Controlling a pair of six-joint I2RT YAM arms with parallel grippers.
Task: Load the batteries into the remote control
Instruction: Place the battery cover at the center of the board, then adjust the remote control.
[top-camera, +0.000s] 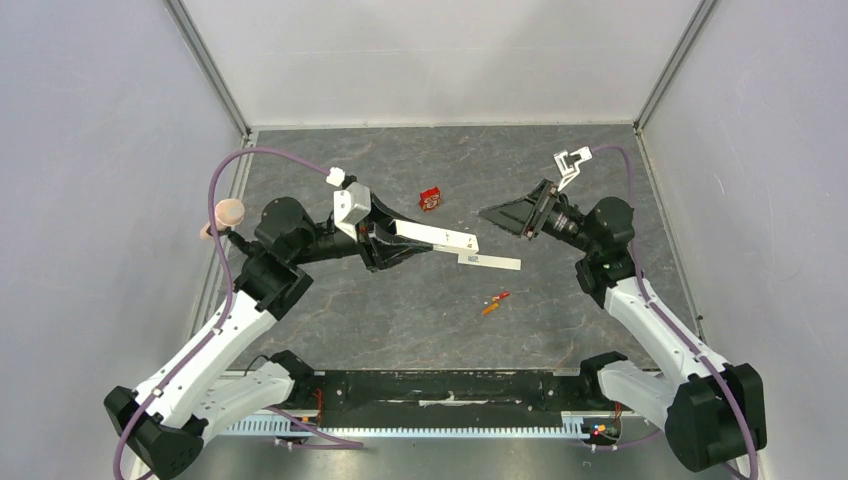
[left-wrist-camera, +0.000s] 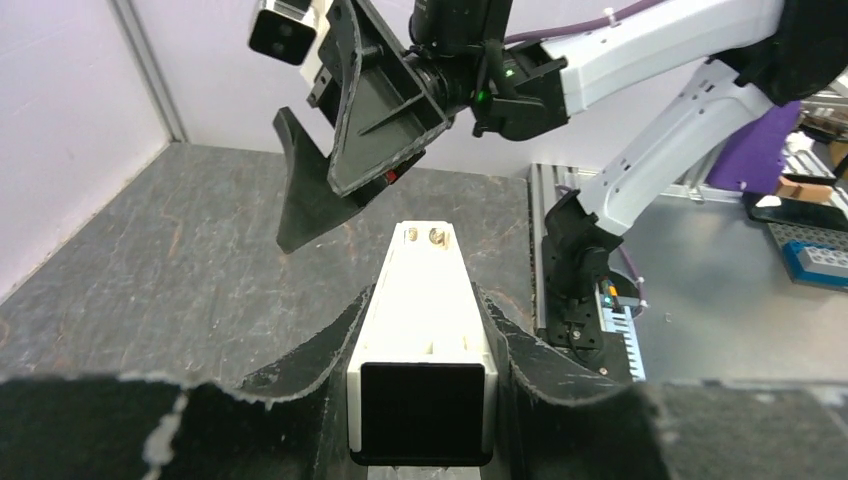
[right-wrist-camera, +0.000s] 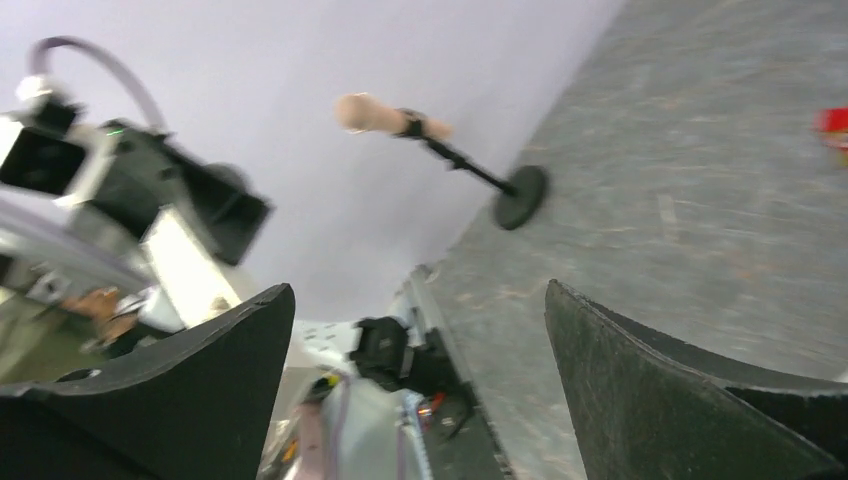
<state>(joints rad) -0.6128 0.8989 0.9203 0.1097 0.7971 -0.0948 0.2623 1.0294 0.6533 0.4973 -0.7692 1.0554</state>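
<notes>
We see left end effector (top-camera: 398, 246) clamping remote control (top-camera: 441, 237); right end effector (top-camera: 500, 216) wide, empty; batteries (top-camera: 495, 302) on table (top-camera: 330, 310).

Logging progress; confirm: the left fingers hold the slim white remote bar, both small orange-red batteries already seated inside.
No: the top view shows both small orange-red batteries lying loose on the grey table. The left fingers do hold the slim white remote bar.

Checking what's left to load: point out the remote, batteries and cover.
remote (top-camera: 440, 236): top view, middle of its bare length.
batteries (top-camera: 490, 308): top view, the nearer orange one.
cover (top-camera: 490, 261): top view, middle of the strip.
</notes>
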